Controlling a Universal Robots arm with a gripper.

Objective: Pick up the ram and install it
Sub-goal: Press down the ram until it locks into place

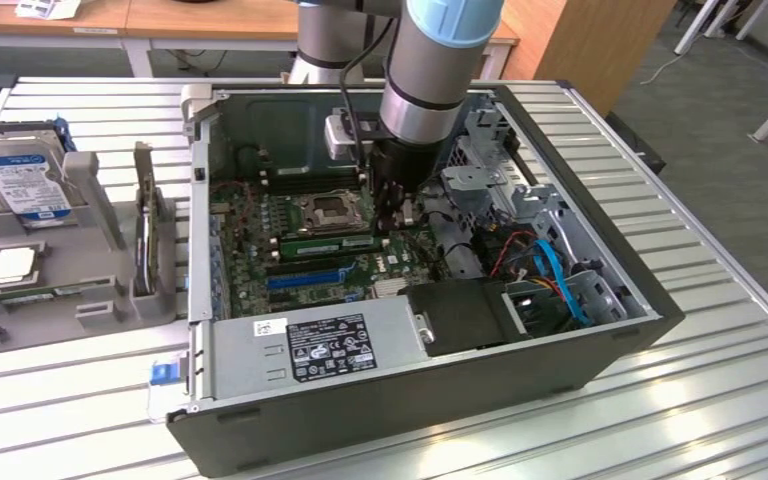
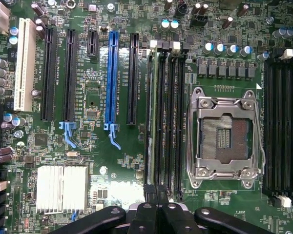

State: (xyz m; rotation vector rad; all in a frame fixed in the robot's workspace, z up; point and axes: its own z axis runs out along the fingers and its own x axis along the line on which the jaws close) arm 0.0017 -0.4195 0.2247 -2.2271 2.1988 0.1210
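Note:
The ram (image 1: 331, 243), a narrow green stick, stands on edge in a black memory slot beside the processor socket (image 1: 328, 208) inside the open computer case (image 1: 624, 330). In the wrist view I look straight down on the ram (image 2: 154, 107), its thin top edge running along the outermost slot of that bank. My gripper (image 1: 395, 215) hangs from the arm over one end of the stick. The black fingers (image 2: 149, 207) are shut together, with the gripper (image 2: 157, 197) directly above that end of the ram. Whether they touch it I cannot tell.
The processor socket (image 2: 224, 134) lies open and bare, with more memory slots (image 2: 283, 122) beyond it. A blue expansion slot (image 2: 111, 78), a heat sink (image 2: 61, 187), the power supply (image 1: 317, 345) and blue cables (image 1: 558, 280) crowd the case. A grey fixture (image 1: 104, 300) holds a hard drive (image 1: 17, 180) and a processor chip (image 1: 11, 265).

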